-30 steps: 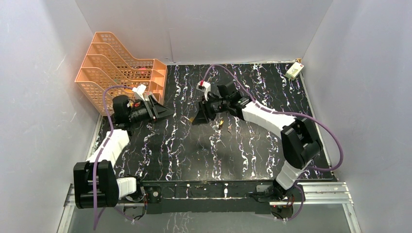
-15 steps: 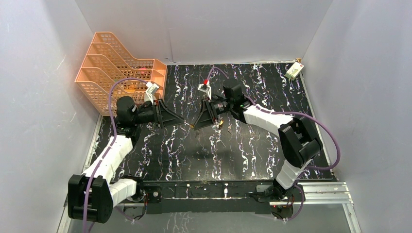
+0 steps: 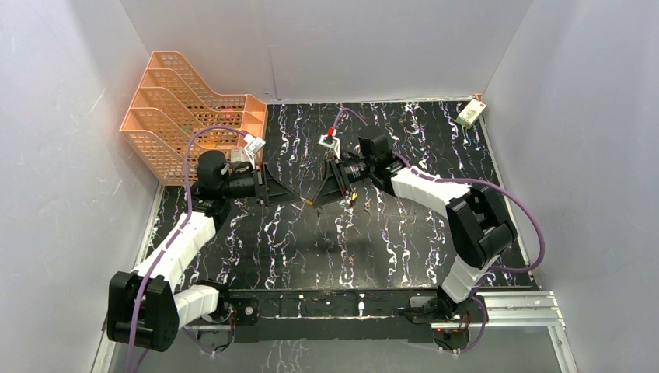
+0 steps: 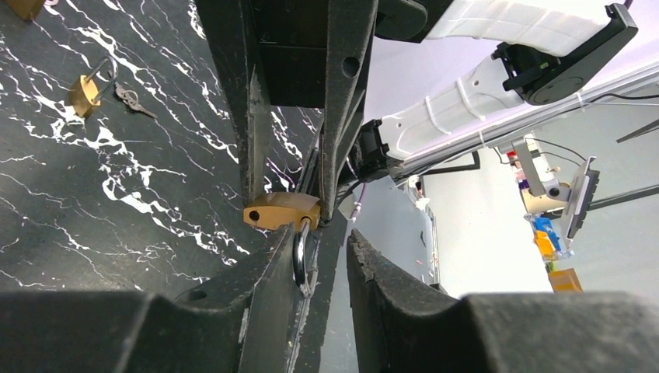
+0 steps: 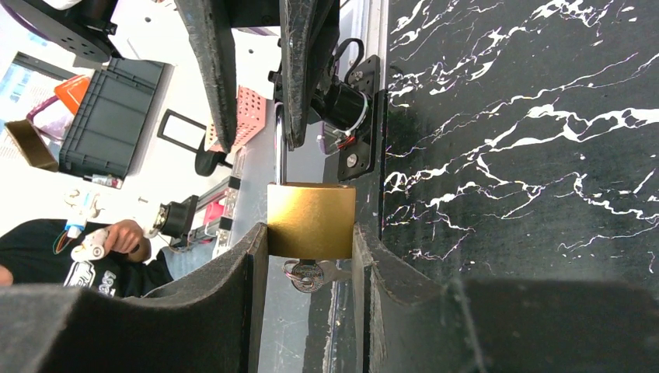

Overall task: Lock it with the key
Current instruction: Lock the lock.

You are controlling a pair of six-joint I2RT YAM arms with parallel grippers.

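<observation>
a: where is the lock (image 5: 311,217)?

b: it is over the middle of the table (image 3: 388,233), where the two arms meet tip to tip.

a: who has it?

b: the right gripper (image 5: 311,233). its two fingers press on the gold sides of the lock, one on each side. it is clamped tight on it.

a: and the key (image 5: 307,273)?

b: the key is stuck in the bottom of the lock. it sits back between the right fingers. nothing is touching it.

a: what about the left gripper (image 4: 334,249)?

b: it comes in from the other side. its fingers are a bit apart, with the silver loop (image 5: 278,148) of the lock between them. the loop is right up against one finger. there is a gap to the other finger, so it is not clamped.

a: is the loop pushed into the lock?

b: i cannot tell. one leg goes into the gold part, and a finger hides the rest.

a: what else is there?

b: a second lock (image 4: 81,89) lies flat on the table with small keys (image 4: 132,99) just beside it. orange trays (image 3: 186,109) stand in the far left corner, right by the left arm.
</observation>
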